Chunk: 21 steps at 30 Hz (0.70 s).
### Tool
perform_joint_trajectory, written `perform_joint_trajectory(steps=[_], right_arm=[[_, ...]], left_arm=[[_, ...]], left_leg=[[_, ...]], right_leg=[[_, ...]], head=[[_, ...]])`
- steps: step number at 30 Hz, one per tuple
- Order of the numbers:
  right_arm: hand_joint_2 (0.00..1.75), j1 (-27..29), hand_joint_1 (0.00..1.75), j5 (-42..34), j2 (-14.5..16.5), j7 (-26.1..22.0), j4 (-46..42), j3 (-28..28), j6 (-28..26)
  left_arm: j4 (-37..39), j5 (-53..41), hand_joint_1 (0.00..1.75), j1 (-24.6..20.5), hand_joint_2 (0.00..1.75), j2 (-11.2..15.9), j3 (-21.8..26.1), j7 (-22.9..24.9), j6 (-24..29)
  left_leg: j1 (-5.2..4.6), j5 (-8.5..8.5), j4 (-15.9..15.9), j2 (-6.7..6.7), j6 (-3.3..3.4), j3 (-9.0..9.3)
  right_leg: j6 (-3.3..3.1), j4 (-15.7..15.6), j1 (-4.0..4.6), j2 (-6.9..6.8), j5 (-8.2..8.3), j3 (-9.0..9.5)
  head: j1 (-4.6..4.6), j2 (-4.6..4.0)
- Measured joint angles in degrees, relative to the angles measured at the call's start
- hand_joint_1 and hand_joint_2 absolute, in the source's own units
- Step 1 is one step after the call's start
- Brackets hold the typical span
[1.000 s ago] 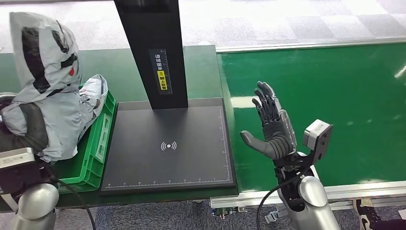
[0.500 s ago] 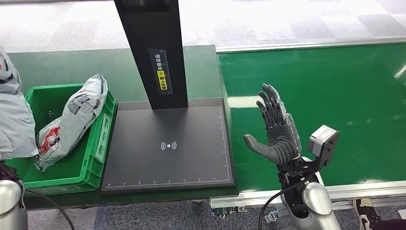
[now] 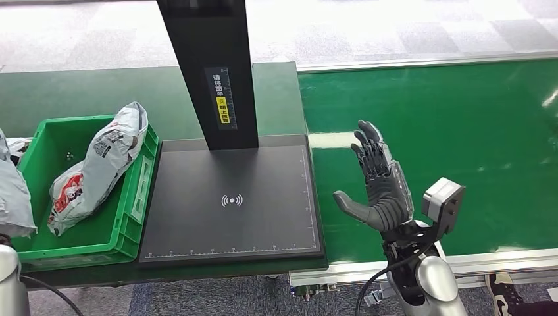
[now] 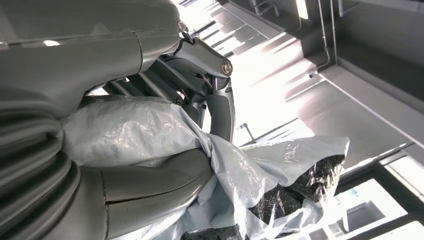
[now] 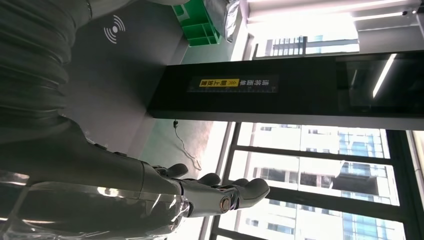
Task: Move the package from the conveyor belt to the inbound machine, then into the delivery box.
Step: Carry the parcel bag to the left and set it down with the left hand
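In the left wrist view my left hand (image 4: 150, 182) grips a crumpled grey plastic package (image 4: 145, 132), thumb and fingers wrapped round it. The head view shows a strip of that package (image 3: 13, 197) at the far left edge, over the left rim of the green delivery box (image 3: 135, 197). A second grey package (image 3: 92, 171) lies inside the box, leaning on its right wall. The inbound machine's black plate (image 3: 230, 217) is bare. My right hand (image 3: 378, 191) is held upright over the near edge of the green conveyor belt (image 3: 447, 118), fingers spread (image 5: 220, 192), holding nothing.
The machine's black column (image 3: 207, 72) rises behind the plate, between box and belt. The belt's metal rail (image 3: 487, 260) runs along the near side by my right arm. Grey tiled floor lies beyond the table.
My left arm has carried the grey package from high over the box down and out to the left edge of the head view, uncovering the package in the box. The right hand shifted slightly nearer.
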Motion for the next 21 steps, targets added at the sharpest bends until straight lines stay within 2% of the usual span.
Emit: perform_joint_trajectory(steps=[7,8,11,12,15,21], right_arm=[[1.75,0.4,0.00,0.1,0.0,0.0,-0.2,-0.2,0.2],[1.75,0.5,0.00,0.1,0.0,0.0,-0.3,-0.3,0.2],[1.75,0.7,0.00,0.1,0.0,0.0,-0.5,-0.3,0.3],[1.75,0.7,0.00,0.1,0.0,0.0,-0.6,-0.3,0.4],[1.75,0.2,0.00,-0.1,0.0,0.2,-0.5,-0.3,0.7],[1.75,-0.5,0.00,-0.5,0.0,0.6,-0.5,-0.8,1.0]], left_arm=[[3.5,-1.9,1.75,-0.4,1.75,-0.1,0.1,1.0,-1.0],[3.9,-2.1,1.66,-0.4,1.75,-0.1,0.1,1.1,-1.0],[4.8,-2.4,0.36,-0.5,1.75,-0.1,0.0,1.2,-1.3],[5.1,-2.6,0.00,-0.6,1.75,-0.1,-0.1,1.4,-1.7],[6.2,-3.6,0.00,-1.6,1.75,-0.1,-1.1,2.1,-3.7],[5.8,-5.2,0.00,-3.0,1.75,-0.4,-6.2,3.4,-5.8]], left_leg=[[0.00,0.00,0.0,0.02,0.00,0.00],[0.00,0.00,0.0,0.02,0.00,0.00],[0.00,0.00,0.0,0.02,0.00,0.00],[0.00,0.00,0.0,0.02,0.00,0.00],[0.00,0.00,0.0,0.01,0.00,-0.01],[0.00,0.01,0.0,0.02,0.00,0.01]], right_leg=[[0.00,0.0,-0.01,0.01,0.00,-0.01],[0.00,0.0,-0.01,0.01,0.00,-0.01],[0.00,0.0,0.00,0.01,0.00,-0.02],[0.00,0.0,0.00,0.01,0.00,-0.03],[0.00,0.0,0.00,0.00,0.00,-0.02],[-0.03,0.0,-0.02,0.01,0.03,0.01]], head=[[0.00,0.00],[0.00,0.00],[-0.01,0.00],[-0.01,0.00],[-0.01,0.00],[0.00,0.00]])
